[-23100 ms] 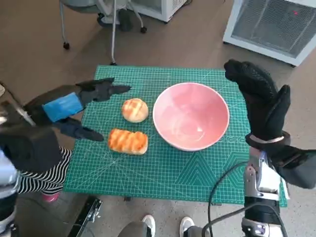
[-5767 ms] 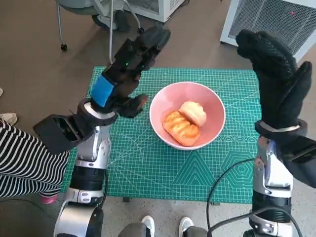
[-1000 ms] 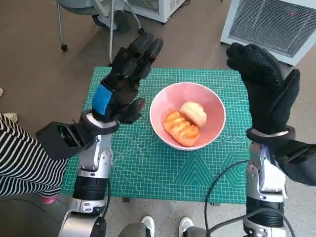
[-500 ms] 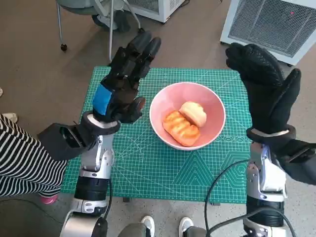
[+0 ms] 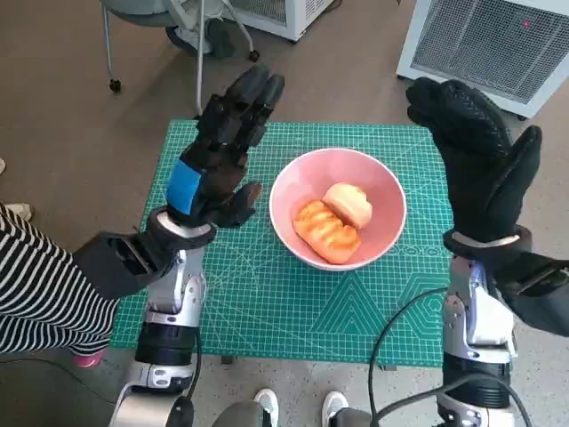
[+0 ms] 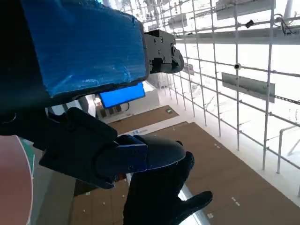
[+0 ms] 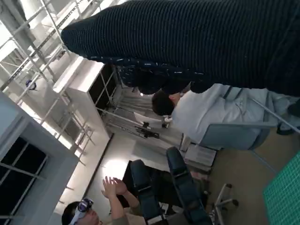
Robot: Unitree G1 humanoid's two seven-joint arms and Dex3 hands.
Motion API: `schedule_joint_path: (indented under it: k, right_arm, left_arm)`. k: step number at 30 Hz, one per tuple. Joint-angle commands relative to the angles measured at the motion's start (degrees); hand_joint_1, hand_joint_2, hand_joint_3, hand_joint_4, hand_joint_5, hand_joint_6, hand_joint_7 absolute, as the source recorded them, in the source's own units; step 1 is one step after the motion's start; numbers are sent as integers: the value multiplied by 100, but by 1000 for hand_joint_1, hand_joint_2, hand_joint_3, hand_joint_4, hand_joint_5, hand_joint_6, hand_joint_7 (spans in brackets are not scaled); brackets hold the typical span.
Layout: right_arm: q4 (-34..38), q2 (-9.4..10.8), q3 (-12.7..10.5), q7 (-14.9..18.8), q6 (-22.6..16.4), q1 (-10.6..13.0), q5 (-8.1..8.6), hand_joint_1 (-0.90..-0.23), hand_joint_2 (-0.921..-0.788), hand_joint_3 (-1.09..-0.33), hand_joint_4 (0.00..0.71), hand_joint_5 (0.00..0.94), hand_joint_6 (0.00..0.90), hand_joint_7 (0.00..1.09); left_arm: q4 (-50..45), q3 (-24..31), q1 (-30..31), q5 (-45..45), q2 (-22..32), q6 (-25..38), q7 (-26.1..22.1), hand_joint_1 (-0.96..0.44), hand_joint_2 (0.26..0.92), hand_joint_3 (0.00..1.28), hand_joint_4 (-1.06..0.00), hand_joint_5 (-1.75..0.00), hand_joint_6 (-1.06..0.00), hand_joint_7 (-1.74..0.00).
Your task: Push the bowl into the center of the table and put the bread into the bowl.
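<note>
The pink bowl (image 5: pixel 366 233) stands near the middle of the green cutting mat (image 5: pixel 267 294). Inside it lie a ridged orange bread (image 5: pixel 325 229) and a round pale bread roll (image 5: pixel 348 205), touching each other. My left hand (image 5: pixel 218 156) is raised above the mat's left part, left of the bowl, fingers stretched out and holding nothing. My right hand (image 5: pixel 480 169) is lifted over the mat's right edge, fingers spread, empty. The left wrist view shows my left hand (image 6: pixel 84 56) with its black fingers (image 6: pixel 117 154) apart, a sliver of the bowl (image 6: pixel 14 187), and my right hand (image 6: pixel 164 201) beyond. The glove (image 7: pixel 197 42) fills the top of the right wrist view.
A white slatted unit (image 5: pixel 498 44) stands beyond the table at far right. Chair legs (image 5: pixel 200 53) stand behind the table's far left corner. A person in a striped sleeve (image 5: pixel 40 302) is at the left. Two shoes (image 5: pixel 298 405) show below the table's near edge. People sit in the right wrist view (image 7: pixel 154 187).
My left hand has drifted slightly lower and nearer over the last second. The right hand, the bowl and both breads have stayed put.
</note>
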Motion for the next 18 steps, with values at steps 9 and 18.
schedule_joint_path:
  k: [9,18]
  right_arm:
    - [101,0,29,73,66,127,28,-704,-921,-700,191,1,133,339]
    - [90,13,31,129,54,163,53,-704,-921,-701,192,1,131,339]
  left_arm:
    - [35,21,146,-112,-47,-88,-81,-646,921,465,-34,-105,1,-380]
    - [21,5,223,-80,-81,-139,-59,-646,921,453,-46,-94,1,-387]
